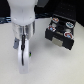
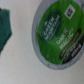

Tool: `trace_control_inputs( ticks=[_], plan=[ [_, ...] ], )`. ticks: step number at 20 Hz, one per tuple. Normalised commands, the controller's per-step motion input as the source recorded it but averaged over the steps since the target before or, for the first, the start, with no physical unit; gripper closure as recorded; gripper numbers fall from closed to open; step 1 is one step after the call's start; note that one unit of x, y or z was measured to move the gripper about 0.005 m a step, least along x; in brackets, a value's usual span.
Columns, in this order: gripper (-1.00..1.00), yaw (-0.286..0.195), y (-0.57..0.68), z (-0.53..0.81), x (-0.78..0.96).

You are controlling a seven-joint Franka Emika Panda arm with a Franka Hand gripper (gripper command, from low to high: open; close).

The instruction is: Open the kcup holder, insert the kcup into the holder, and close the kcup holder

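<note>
In the exterior view, the white arm is seen reaching down over a pale round tabletop point(image 1: 10, 60), with the gripper point(image 1: 22, 51) low over the surface on the exterior view's left. Whether the fingers are released or clenched cannot be told: they are blurred in the exterior view and are not shown in the wrist view. A small spot of green is glimpsed just beside the gripper's tip, but it is too small and blurred to be identified there. In the wrist view, the kcup point(image 2: 59, 34) is shown close under the camera, lying on the pale surface with its round foil top facing up; the lid is green with a white rim, and printed lettering is carried across it, with a darker band toward one edge. A teal object point(image 2: 6, 30) is caught at the frame's edge, apart from the kcup, and what it is cannot be made out. The kcup holder point(image 1: 60, 29) is seen on the exterior view's right, well apart from the gripper. Its black tray is pulled out toward the camera, and pods with red and white tops point(image 1: 61, 25) are seated in its round slots.
</note>
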Motion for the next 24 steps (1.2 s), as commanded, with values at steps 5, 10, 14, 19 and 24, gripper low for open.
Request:
trace_control_inputs(
  ticks=[5, 10, 14, 19, 24],
  plan=[
    [1.0, -0.015, 0.02, 0.0, -0.01],
    [1.0, -0.013, 0.15, 0.27, 0.02],
    [1.0, 0.011, 0.42, 0.83, 0.05],
    [1.0, 0.023, 0.47, 0.86, 0.05],
    [1.0, 0.017, 0.51, 0.84, 0.07]
  ],
)
